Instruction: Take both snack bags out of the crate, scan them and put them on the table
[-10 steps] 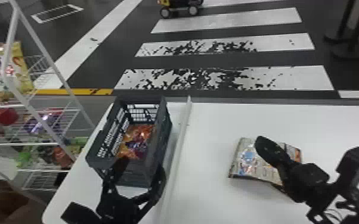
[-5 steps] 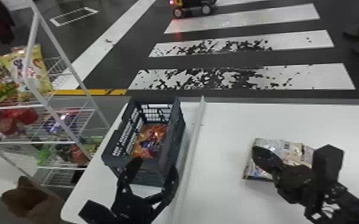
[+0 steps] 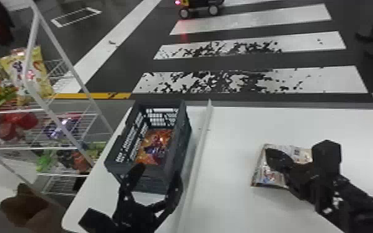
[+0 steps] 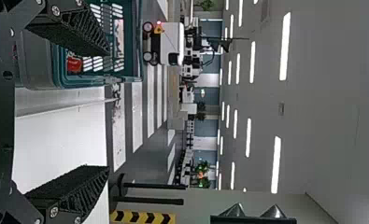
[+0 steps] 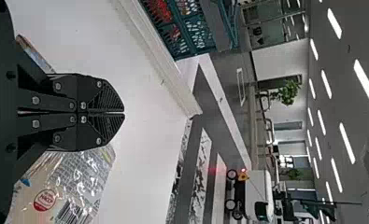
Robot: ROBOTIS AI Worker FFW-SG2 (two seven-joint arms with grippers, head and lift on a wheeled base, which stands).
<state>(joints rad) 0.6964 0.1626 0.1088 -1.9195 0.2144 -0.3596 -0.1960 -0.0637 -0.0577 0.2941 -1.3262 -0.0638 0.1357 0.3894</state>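
A dark plastic crate [image 3: 151, 182] stands on a white worktop [image 3: 232, 192], at its left edge, towards the far left corner. Inside, at the bottom, lies an orange snack bag [image 3: 156, 144] with a purple patch. A raised strip [image 3: 197, 155] runs from the worktop's far edge towards the near one, just beside the crate on its right.

The left end effector [image 3: 157, 174] is at the near end of the crate. In the left wrist view its two black fingers are spread wide, released, with nothing gripped between them.

Right of the strip, well apart from the crate, a pale, shiny snack bag [image 3: 266, 176] lies flat on the worktop. The right end effector [image 3: 270, 155] is over it, clenched, its fingers pressed together on nothing; whether it touches the bag cannot be told.

Beyond the worktop's left edge, a white wire rack [image 3: 32, 77] holds colourful snack packets.
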